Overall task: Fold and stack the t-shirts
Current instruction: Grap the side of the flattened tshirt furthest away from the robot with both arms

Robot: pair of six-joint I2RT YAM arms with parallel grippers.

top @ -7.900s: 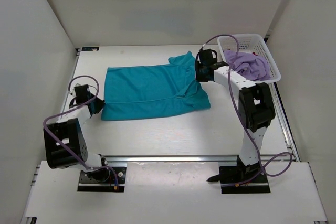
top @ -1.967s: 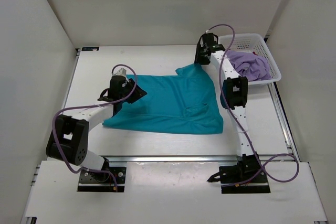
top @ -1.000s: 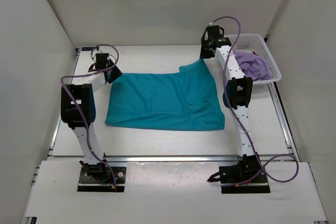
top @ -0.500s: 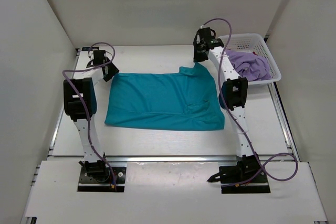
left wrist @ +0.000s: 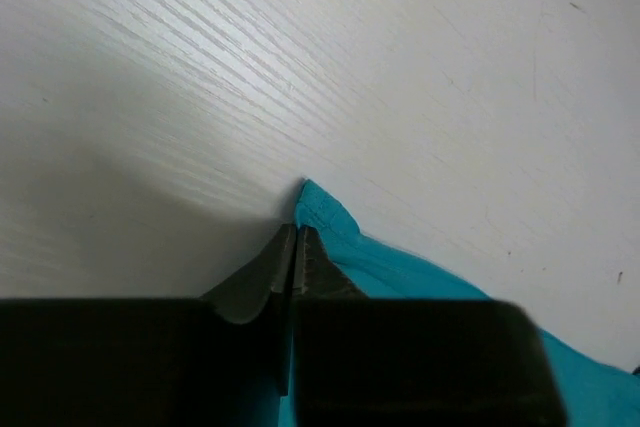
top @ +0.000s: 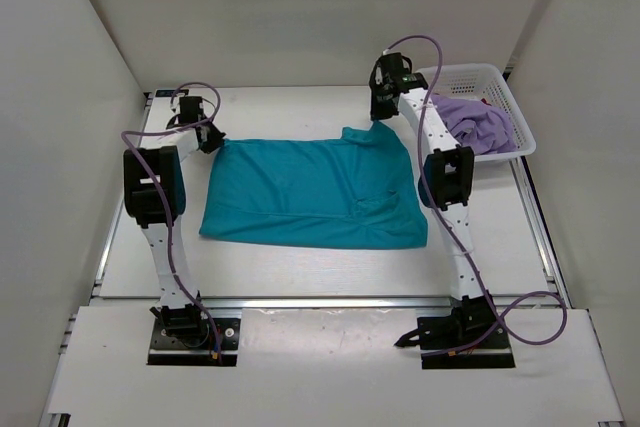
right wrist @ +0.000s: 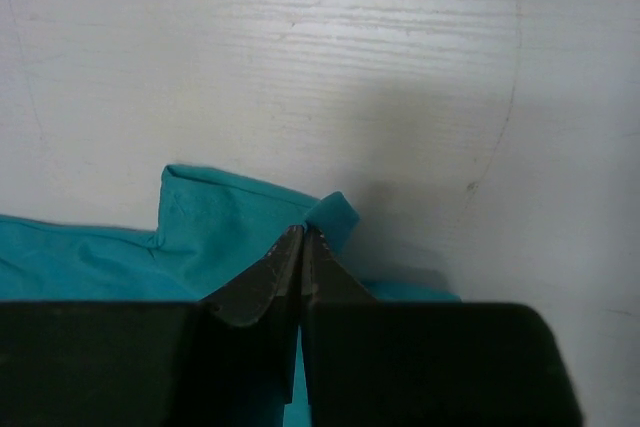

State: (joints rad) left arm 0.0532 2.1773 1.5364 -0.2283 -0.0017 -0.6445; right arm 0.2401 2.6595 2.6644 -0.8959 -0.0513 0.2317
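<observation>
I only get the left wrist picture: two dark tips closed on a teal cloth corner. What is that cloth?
Observer: A teal t-shirt, spread flat on the table. The left gripper pinches its far left corner.
Operator: Is anything holding the other side?
Observer: Yes, the right gripper is shut on the shirt's far right edge.
Operator: Any more shirts?
Observer: A lavender t-shirt lies bunched in a white basket at the far right.

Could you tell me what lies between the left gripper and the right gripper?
The teal t-shirt, spread on the table, spans from the left gripper to the right gripper, each shut on a far corner; the top view shows it.
</observation>
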